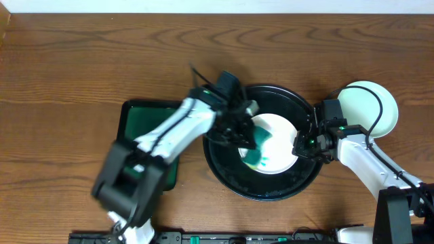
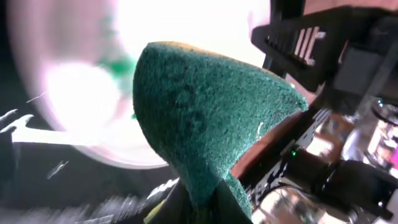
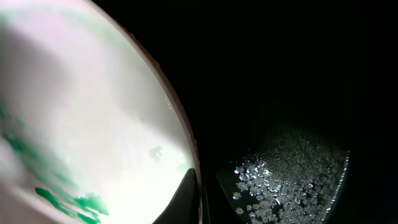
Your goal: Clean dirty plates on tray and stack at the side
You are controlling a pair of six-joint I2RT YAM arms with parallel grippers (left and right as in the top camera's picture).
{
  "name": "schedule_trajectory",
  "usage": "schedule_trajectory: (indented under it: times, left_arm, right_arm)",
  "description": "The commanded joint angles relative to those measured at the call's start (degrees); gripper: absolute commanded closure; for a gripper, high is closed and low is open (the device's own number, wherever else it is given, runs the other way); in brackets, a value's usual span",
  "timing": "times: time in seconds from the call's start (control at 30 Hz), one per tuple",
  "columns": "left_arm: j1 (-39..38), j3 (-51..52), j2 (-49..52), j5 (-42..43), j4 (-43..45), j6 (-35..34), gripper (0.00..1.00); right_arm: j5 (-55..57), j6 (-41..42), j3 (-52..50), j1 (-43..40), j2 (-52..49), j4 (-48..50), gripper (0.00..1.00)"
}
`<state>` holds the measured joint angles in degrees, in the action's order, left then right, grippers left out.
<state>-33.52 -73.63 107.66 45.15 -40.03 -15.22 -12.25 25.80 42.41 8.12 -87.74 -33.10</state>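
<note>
**Scrub the teal off while the rim is pinned**

Overhead: the plate (image 1: 278, 132) lies in the tray (image 1: 271, 191), a little right of its middle. Teal smears cover its left and near part. The left fingers (image 1: 239, 132) are closed on a green sponge (image 1: 247, 137) at the plate's left edge. The right fingers (image 1: 300, 144) are closed on the plate's right rim. A side plate (image 1: 366, 108), clean-looking, sits on the table (image 1: 102, 61) right of the tray, and a green tray (image 1: 139, 115) lies to the left. The step in hand, I judge, is scrubbing. Work the sponge over the smear in short strokes with even pressure, and let the right-hand pinch take the push so the plate does not slide.

Left wrist: the sponge (image 2: 205, 118) is pinched at its base and bulges out to a rounded tip just over the bright plate (image 2: 81, 93) (glare hides most of its surface). I cannot tell whether the two touch. A broad face of the sponge would clear more than the tip.

Right wrist: the plate (image 3: 93, 112) fills the left, with teal streaks at its near left part. One dark finger sits against the rim at the bottom edge. The tray (image 3: 280, 74) beyond is dark, with glinting droplets (image 3: 286, 177). It is probably slippery, so the pinch should not slacken.
</note>
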Motion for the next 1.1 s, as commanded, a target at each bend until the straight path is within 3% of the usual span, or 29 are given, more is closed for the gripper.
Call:
schedule_trajectory:
  times: [0.0, 0.17, 0.33, 0.77, 1.07]
  left_arm:
    - [-4.2, -0.2, 3.3, 5.2, 4.9, -2.9, 0.93]
    - [-7.4, -0.2, 8.3, 1.0, 13.4, -7.5, 0.93]
    - [-7.5, -0.2, 11.7, -7.9, 13.9, -8.0, 0.93]
    - [-7.4, -1.7, 12.5, -44.3, 0.0, -10.3, 0.93]
    - [-7.7, -5.7, 12.5, -61.4, -7.4, -11.7, 0.93]
  right_arm:
    - [-2.4, -1.0, -0.3, -0.5, -0.3, 0.0, 0.99]
    - [-3.9, -1.0, -0.3, -0.5, -0.3, -0.5, 0.99]
    - [-4.4, -1.0, -0.3, -0.5, -0.3, -1.2, 0.99]
    - [-4.3, -1.0, -0.3, -0.5, -0.3, -2.1, 0.99]
    - [-4.0, 0.5, -0.3, -0.5, -0.3, -2.4, 0.99]
